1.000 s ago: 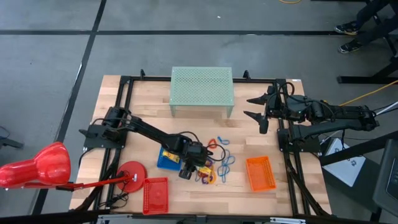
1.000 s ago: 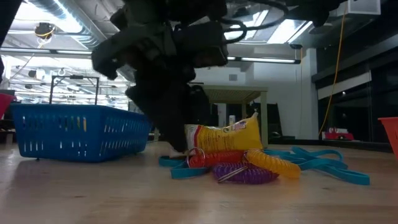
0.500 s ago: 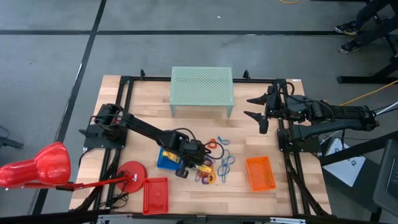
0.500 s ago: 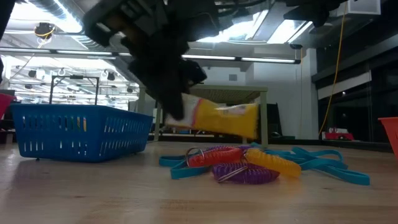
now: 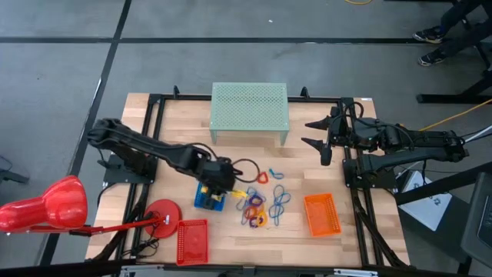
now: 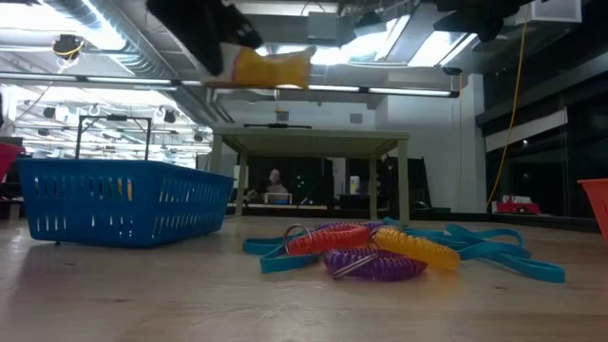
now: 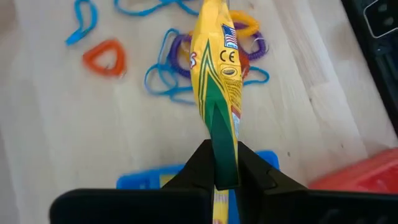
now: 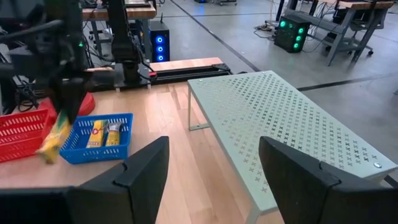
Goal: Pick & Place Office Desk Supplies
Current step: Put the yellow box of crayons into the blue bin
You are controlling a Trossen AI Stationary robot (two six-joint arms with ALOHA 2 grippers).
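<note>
My left gripper (image 7: 225, 167) is shut on a yellow-and-green packet (image 7: 217, 68) and holds it high above the table (image 6: 266, 66), over the right end of the blue tray (image 5: 201, 200). That tray holds other yellow packets (image 8: 102, 134). To the right of the tray lies a pile of coiled and flat loops (image 5: 257, 208) in purple, yellow, red and blue, with an orange triangular loop (image 7: 106, 57) beside it. My right gripper (image 8: 211, 180) stands open at the table's right edge (image 5: 317, 132), near the green mesh shelf (image 5: 249, 111). My left gripper pinches the packet's green end (image 7: 222, 149) between its two fingers, which slant down from above. The packet runs on along the line of the fingers. It is lifted clear of the table and slants down below the fingers (image 8: 53, 140).
A red tray (image 5: 192, 240) stands at the near edge and an orange tray (image 5: 321, 214) at the near right. A red desk lamp (image 5: 46, 206) has its base (image 5: 161, 211) left of the blue tray. Bare wood lies between the shelf and the loops.
My left gripper has taken hold of the yellow packet, which lay on top of the loop pile. It has lifted the packet clear, rising high and moving toward the table's left and far edges, over the blue tray. The loops have stayed where they were.
</note>
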